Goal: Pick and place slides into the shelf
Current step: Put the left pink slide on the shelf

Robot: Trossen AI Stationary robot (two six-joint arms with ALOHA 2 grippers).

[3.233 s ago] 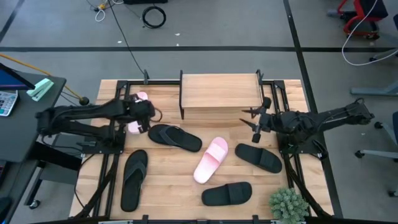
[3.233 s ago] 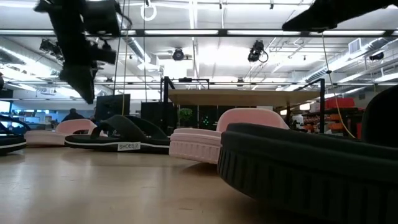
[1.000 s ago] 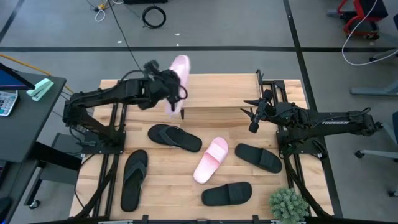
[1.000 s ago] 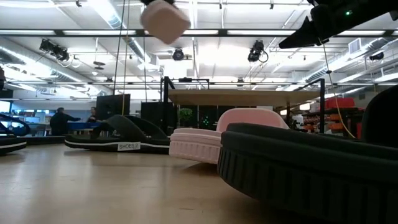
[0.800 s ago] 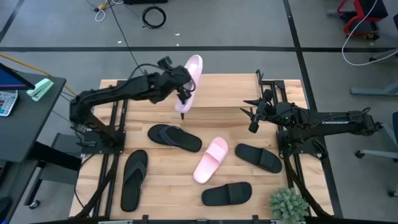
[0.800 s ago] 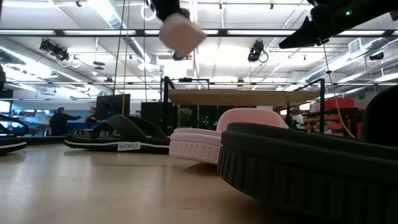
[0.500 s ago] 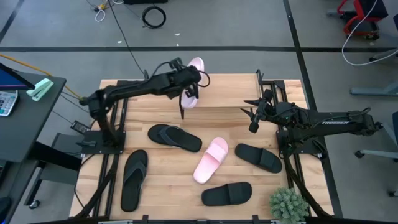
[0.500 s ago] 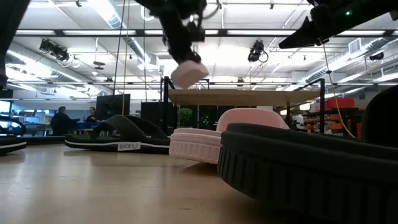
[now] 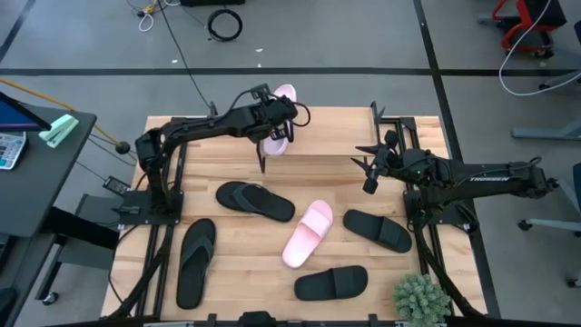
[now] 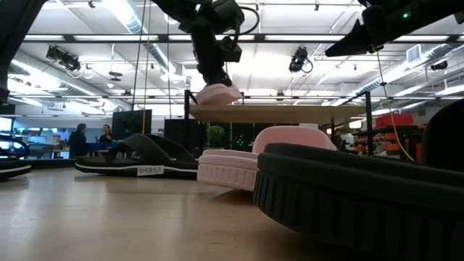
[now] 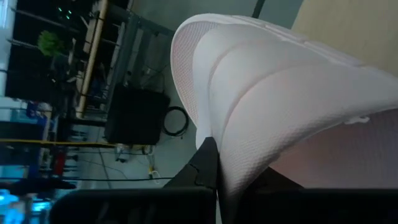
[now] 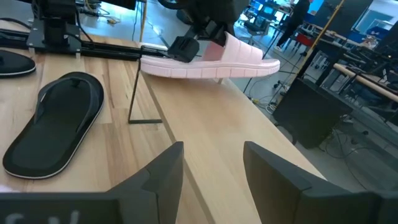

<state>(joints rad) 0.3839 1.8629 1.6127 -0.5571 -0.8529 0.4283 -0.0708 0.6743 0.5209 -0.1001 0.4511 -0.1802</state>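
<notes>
My left gripper [image 9: 275, 127] is shut on a pink-and-white slide [image 9: 282, 115] at the left end of the shelf's top board [image 9: 327, 134]. The right wrist view shows that slide [image 12: 214, 64] level and sole down, part of it reaching past the board's far edge. My right gripper [image 9: 367, 174] hovers open by the shelf's right end, holding nothing. A second pink slide [image 9: 307, 233], two black wide-strap slides [image 9: 377, 230] [image 9: 331, 282] and two black thong flip-flops [image 9: 255, 200] [image 9: 195, 259] lie flat on the table. My left gripper pinches the pink slide's strap [image 11: 249, 124] at its edge, one dark finger [image 11: 207, 163] showing beside it. The fingers slant down from the table's left side. The slide sits level and sole down at the top board's left end [image 10: 217, 95]; whether it rests there I cannot tell.
A potted plant [image 9: 419, 298] stands at the table's near right corner. The black arm frames [image 9: 154, 213] [image 9: 427, 227] run along both table sides. The top board's middle and right stretch [image 12: 211, 130] is bare wood.
My left gripper, now shut on the pink slide, has come up and toward the table's right, from low over the table's left side to the top board. The slide is still level, sole down.
</notes>
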